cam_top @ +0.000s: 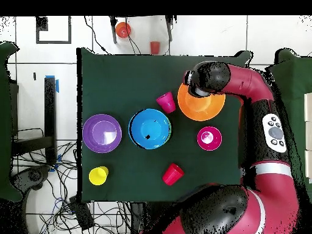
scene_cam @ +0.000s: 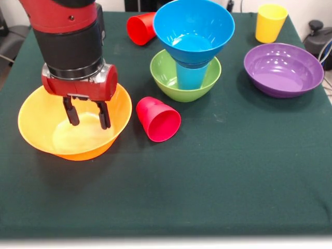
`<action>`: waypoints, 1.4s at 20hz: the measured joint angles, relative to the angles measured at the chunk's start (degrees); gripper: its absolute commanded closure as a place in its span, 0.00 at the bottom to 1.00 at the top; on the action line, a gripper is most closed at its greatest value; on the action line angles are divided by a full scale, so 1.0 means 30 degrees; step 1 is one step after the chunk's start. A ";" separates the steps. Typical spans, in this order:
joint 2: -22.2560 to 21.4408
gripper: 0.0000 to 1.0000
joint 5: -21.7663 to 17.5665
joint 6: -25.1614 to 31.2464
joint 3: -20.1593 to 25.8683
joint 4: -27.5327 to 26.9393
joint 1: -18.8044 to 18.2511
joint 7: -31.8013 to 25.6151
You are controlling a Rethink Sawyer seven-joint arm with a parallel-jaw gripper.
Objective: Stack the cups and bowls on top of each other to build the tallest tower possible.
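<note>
The desk [scene_cam: 218, 171], covered in dark green cloth, carries everything. The red and black arm [scene_cam: 70, 36] comes down over the big orange-yellow bowl [scene_cam: 39, 127], and the tool [scene_cam: 87, 115] hangs above that bowl with its 2 black fingers [scene_cam: 70, 111] spread apart, pinching nothing.

In the front view, well off to the right of the tool, sits the wide purple bowl [scene_cam: 282, 70], upright and alone. Between it and the tool stands the tower [scene_cam: 189, 52]: a green bowl [scene_cam: 166, 78] on the desk, a light blue cup [scene_cam: 190, 77] upright in it, and a blue bowl [scene_cam: 193, 23] balanced upright on that cup.

Just beside the tool, right of the orange-yellow bowl, a red cup [scene_cam: 158, 119] lies on its side, mouth toward the camera. A 2nd red cup [scene_cam: 141, 27] lies on its side behind the tower. The yellow cup [scene_cam: 271, 22] stands upright at the far right corner. In the overhead view, a small bowl [cam_top: 209, 138] that looks pink sits near the orange-yellow one.
</note>
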 measured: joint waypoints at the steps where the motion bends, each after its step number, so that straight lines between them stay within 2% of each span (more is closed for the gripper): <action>1: 0.0118 0.00 0.0000 0.0000 -0.0047 -0.0042 -0.0002 0.0000; 9: 0.0541 0.00 0.0000 -0.0349 -0.0154 -0.0061 0.0000 0.0000; 16: 0.0510 0.00 0.0032 -0.1399 -0.0154 -0.0064 -0.0002 0.0000; 28: 0.0375 0.00 0.0519 -0.1553 -0.0157 -0.0061 -0.0020 0.0000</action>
